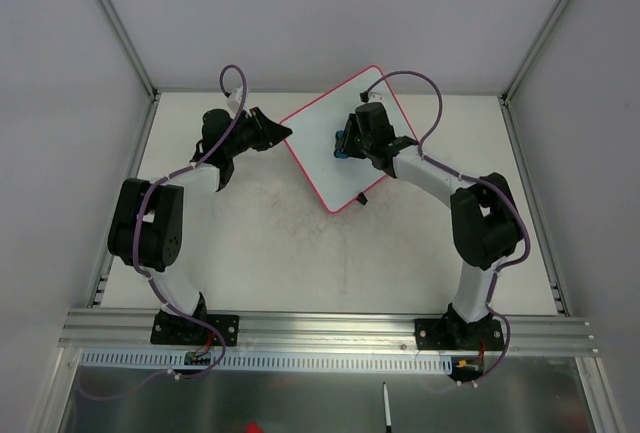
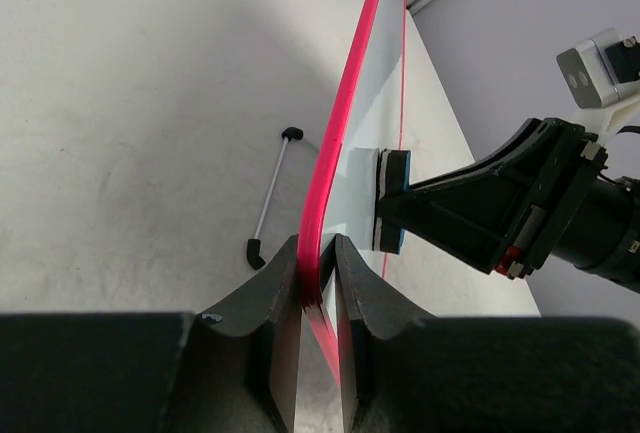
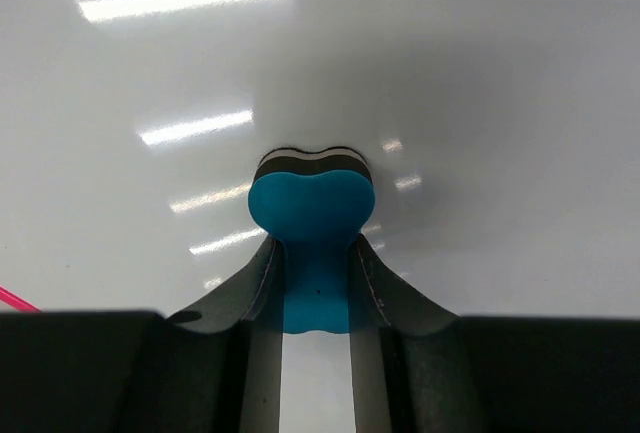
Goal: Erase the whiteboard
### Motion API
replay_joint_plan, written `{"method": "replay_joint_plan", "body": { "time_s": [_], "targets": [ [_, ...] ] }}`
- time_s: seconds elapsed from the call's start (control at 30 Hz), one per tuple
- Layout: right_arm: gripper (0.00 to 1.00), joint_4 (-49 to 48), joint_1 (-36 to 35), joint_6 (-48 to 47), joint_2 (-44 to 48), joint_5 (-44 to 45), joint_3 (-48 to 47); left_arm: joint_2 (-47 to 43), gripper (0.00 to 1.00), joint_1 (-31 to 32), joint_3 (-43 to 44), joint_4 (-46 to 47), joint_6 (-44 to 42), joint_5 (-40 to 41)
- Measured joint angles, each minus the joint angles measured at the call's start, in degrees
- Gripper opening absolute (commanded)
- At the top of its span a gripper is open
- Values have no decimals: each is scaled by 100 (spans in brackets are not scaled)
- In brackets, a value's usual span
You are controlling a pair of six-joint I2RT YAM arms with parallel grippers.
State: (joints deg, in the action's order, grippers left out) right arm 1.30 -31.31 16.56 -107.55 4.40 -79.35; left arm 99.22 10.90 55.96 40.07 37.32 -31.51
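Observation:
The whiteboard [image 1: 330, 148], white with a pink-red rim, lies tilted at the back middle of the table. My left gripper [image 1: 283, 134] is shut on its left rim; the left wrist view shows the rim [image 2: 335, 153] pinched between the jaws of that gripper [image 2: 318, 278]. My right gripper [image 1: 346, 142] is shut on the blue bone-shaped eraser [image 3: 312, 215] and presses its felt face against the board surface [image 3: 450, 63]. The eraser also shows in the left wrist view [image 2: 392, 200], flat against the board. The board surface in view looks clean.
A thin white rod with black ends [image 2: 268, 198], part of the board's stand, rests on the table beside the board. A pen [image 1: 387, 405] lies on the metal shelf in front of the arm bases. Grey walls with aluminium posts enclose the table's back and sides.

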Motion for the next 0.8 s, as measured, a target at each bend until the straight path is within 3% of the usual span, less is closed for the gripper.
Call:
{"method": "replay_joint_plan", "body": {
  "time_s": [0.43, 0.8],
  "targets": [
    [0, -1104, -894, -426, 522, 439, 1270, -4, 0, 0, 0, -9, 7, 2],
    [2, -1279, -1110, -501, 686, 546, 1600, -7, 0, 4, 4, -9, 13, -7]
  ]
}}
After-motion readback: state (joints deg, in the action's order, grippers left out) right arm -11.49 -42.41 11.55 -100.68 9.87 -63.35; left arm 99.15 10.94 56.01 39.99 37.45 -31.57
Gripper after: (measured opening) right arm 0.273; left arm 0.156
